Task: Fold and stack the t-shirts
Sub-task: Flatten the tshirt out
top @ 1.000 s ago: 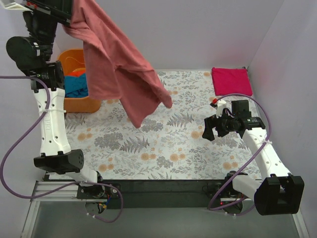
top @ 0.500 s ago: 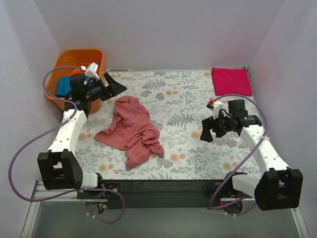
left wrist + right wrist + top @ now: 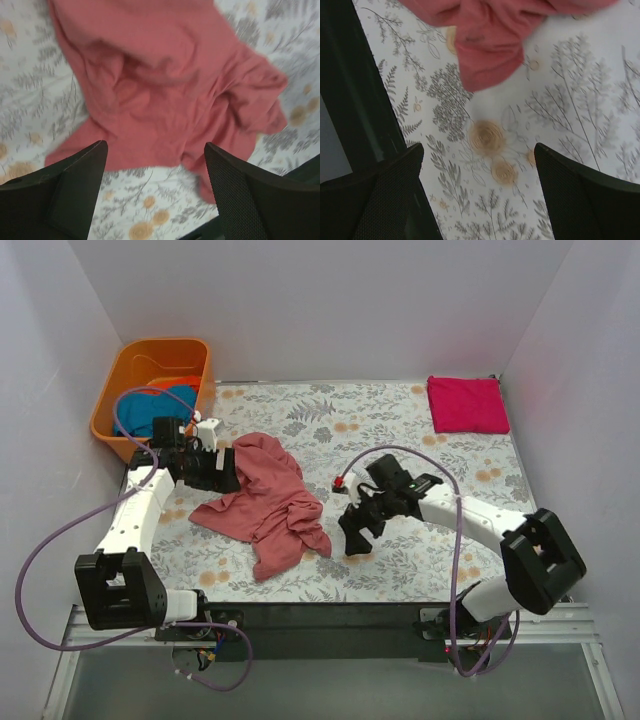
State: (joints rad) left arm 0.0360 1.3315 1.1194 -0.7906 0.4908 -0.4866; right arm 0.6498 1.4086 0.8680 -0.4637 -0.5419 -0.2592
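Observation:
A dusty brick-red t-shirt (image 3: 265, 500) lies crumpled on the floral table, left of centre. My left gripper (image 3: 230, 470) hovers open at its upper left edge. The left wrist view shows the red cloth (image 3: 165, 85) beyond the left gripper (image 3: 155, 150), with nothing between the fingers. My right gripper (image 3: 352, 532) stands open just right of the shirt's lower corner. That corner (image 3: 490, 45) shows ahead of the right gripper (image 3: 479, 150), which is over bare table. A magenta-pink t-shirt (image 3: 467, 404) lies folded at the back right. A teal-blue t-shirt (image 3: 165, 410) sits in the tub.
An orange plastic tub (image 3: 122, 370) stands at the back left corner, close behind the left arm. Grey walls close in the table on three sides. A dark strip (image 3: 330, 615) marks the near edge. Purple cables loop beside both arms.
The left gripper let go of the red shirt it held high; the shirt fell in a heap. The left arm came down to its left edge. The right arm swung left to the shirt.

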